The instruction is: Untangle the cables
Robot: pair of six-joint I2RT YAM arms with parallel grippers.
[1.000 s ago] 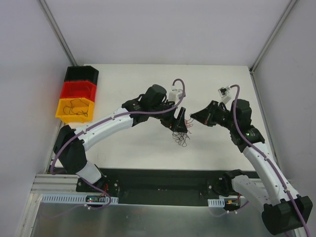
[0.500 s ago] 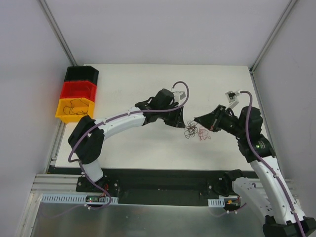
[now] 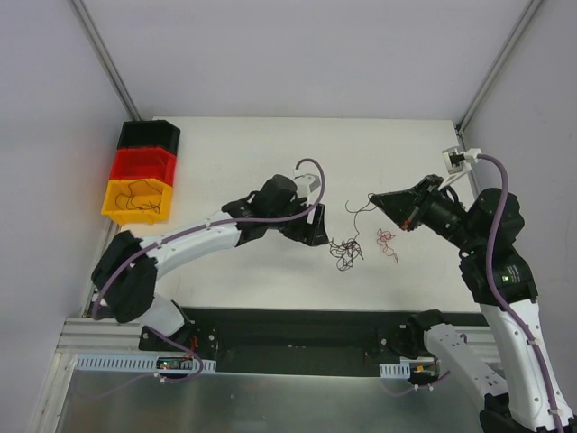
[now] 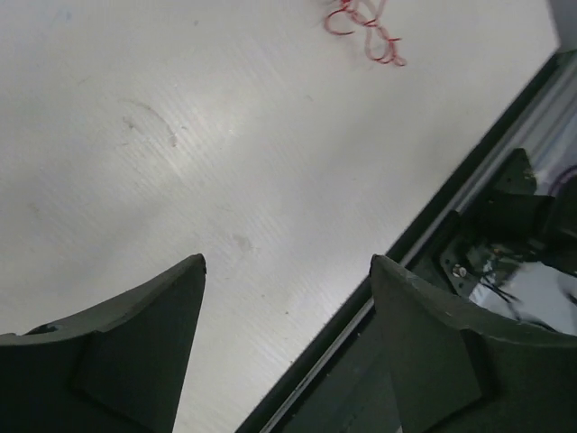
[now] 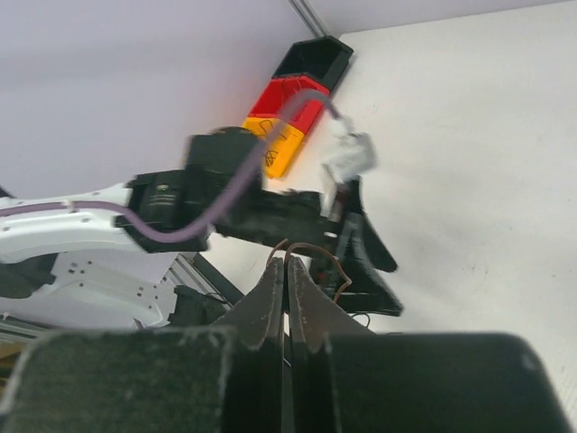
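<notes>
A dark tangle of thin cables (image 3: pixel 344 253) hangs from my right gripper over the white table (image 3: pixel 225 171), with a small red cable (image 3: pixel 386 239) just to its right. My left gripper (image 3: pixel 317 234) is open and empty, just left of the tangle and apart from it. Its wrist view shows bare table between the fingers (image 4: pixel 171 307) and the red cable (image 4: pixel 365 25) at the top edge. My right gripper (image 3: pixel 375 199) is shut on a thin brown cable (image 3: pixel 359 210) that hangs from its tip above the table. In the right wrist view the brown cable (image 5: pixel 317 247) loops out of the closed gripper (image 5: pixel 287 262).
Three stacked bins stand at the table's left edge: black (image 3: pixel 149 135), red (image 3: pixel 142 165) and yellow (image 3: pixel 137 200), the yellow one holding several thin wires. The black front rail (image 3: pixel 297 325) runs along the near edge. The left arm (image 5: pixel 207 194) fills the left part of the right wrist view.
My right gripper has drawn up and to the right with the brown cable. My left gripper has pulled back left, leaving the red cable on the table, while the dark tangle hangs from my right gripper.
</notes>
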